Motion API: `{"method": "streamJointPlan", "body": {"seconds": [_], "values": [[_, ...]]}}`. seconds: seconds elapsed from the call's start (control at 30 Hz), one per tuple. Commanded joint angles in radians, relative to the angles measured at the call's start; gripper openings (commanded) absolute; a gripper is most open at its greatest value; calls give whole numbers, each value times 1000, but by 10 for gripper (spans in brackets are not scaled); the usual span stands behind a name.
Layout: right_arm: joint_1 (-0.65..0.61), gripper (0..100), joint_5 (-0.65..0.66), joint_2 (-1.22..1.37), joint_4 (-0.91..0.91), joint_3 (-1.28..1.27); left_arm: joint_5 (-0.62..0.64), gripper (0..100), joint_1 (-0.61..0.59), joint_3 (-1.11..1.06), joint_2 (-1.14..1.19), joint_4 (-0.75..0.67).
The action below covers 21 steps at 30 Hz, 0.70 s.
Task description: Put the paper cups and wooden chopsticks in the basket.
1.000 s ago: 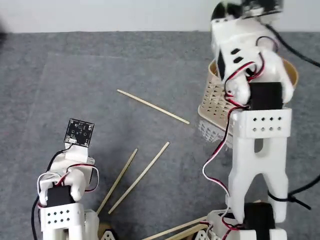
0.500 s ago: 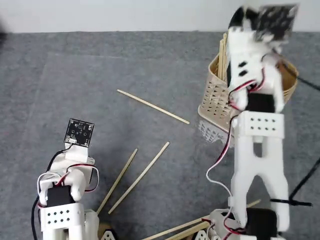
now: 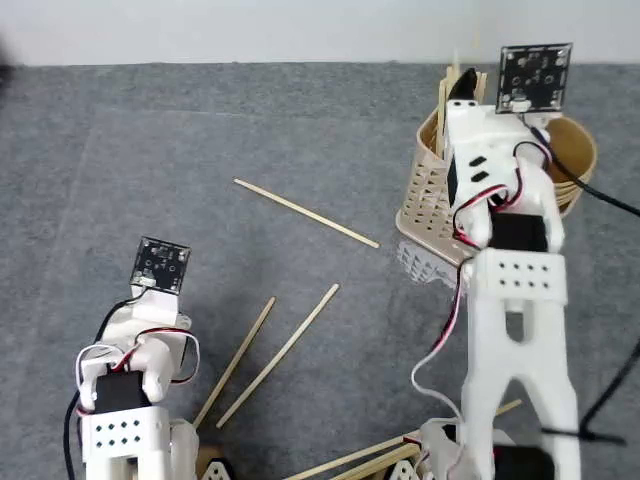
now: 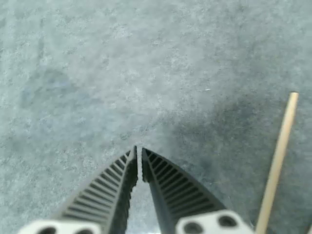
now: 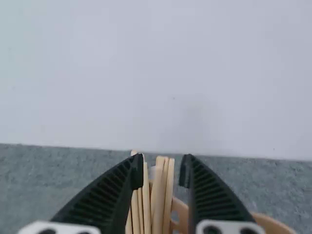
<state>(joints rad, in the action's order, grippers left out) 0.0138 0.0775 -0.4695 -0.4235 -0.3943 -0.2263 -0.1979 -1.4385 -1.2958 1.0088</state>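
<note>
High view: looked down over mat (image 3: 200, 130) and basket (image 3: 425, 195). Left wrist view: close on mat, well apart from basket. Right wrist view: just above basket, faced the wall (image 5: 156, 58); chopsticks (image 5: 161, 195) shared with high view.

Basket (image 3: 425, 200) mouth crowded w/ upright chopsticks (image 3: 446, 98), R arm (image 3: 515, 290) above; room over mat (image 3: 200, 140).

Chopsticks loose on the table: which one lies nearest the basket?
The lone chopstick lying slantwise by itself mid-table, with one end close to the basket. The parallel pair lies farther from it.
</note>
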Motion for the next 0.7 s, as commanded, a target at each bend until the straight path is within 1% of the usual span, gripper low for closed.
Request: {"method": "streamJointPlan", "body": {"seconds": [0.0, 0.07, 0.13, 0.2, 0.3, 0.4, 0.5, 0.6, 0.67], "values": [[-30, 44, 9, -151, -188, 69, -20, 15, 61, 21, -15, -15], [-35, 2, 8, -214, -314, 61, -46, 15, 83, 50, -11, 6], [-35, 17, 8, -274, -430, 28, -54, 15, 101, 99, -9, 54], [-35, 8, 8, -332, -532, -20, -57, 15, 121, 153, -9, 110], [-35, 8, 6, -415, -622, -141, -83, 15, 181, 223, -8, 180], [-36, 8, 6, -496, -644, -311, -130, 15, 261, 272, -6, 236], [-36, 9, 3, -568, -642, -477, -140, 15, 321, 305, -2, 269], [-35, 9, -68, -616, -595, -614, -140, 16, 361, 341, 74, 275], [-35, 11, -101, -634, -532, -698, -140, 16, 391, 383, 170, 276]]}}
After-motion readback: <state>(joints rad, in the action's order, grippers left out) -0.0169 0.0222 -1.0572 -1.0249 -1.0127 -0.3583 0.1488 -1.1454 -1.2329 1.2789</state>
